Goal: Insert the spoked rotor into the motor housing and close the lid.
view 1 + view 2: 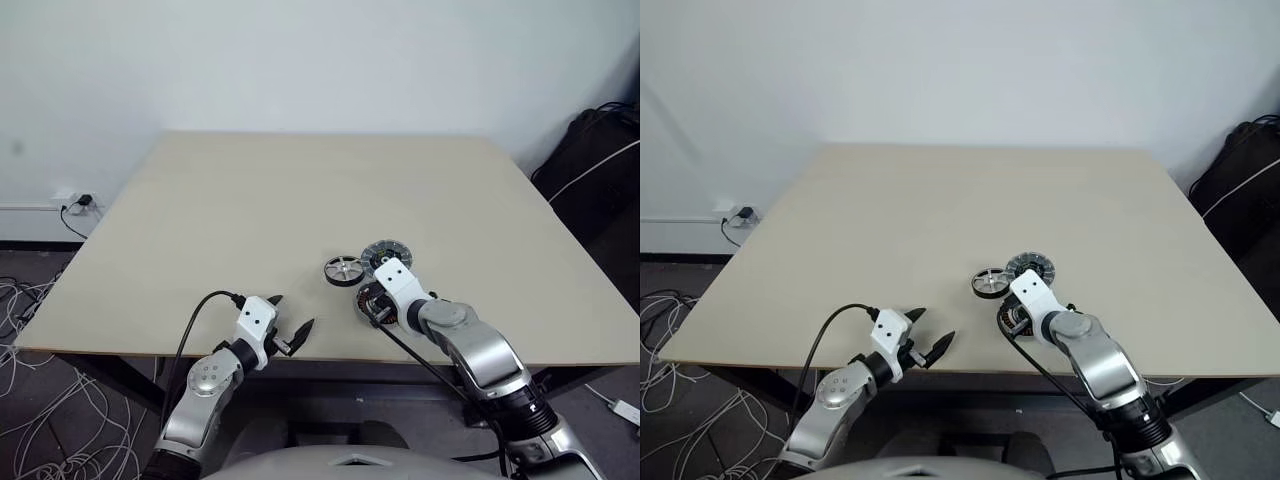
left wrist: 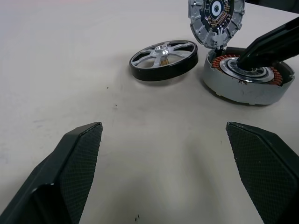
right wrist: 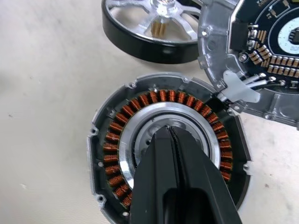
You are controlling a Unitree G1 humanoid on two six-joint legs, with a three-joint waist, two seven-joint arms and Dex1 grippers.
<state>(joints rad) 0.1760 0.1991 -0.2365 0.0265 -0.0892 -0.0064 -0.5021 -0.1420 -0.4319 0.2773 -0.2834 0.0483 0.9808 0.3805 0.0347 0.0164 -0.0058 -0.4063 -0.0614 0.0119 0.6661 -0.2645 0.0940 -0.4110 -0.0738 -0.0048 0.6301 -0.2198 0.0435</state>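
Matt beige table (image 1: 250, 220); shiny metal spoked rotor (image 2: 163, 59); copper-wound motor housing (image 3: 163, 154).

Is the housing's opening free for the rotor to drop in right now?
No. The right gripper, shut, has its tips in the silvery centre of the motor housing. The spoked rotor lies beside it; the lid is open.

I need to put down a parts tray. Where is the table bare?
The table is bare behind and left of the spoked rotor. It is crowded at the front right: rotor, motor housing, lid and right end effector.
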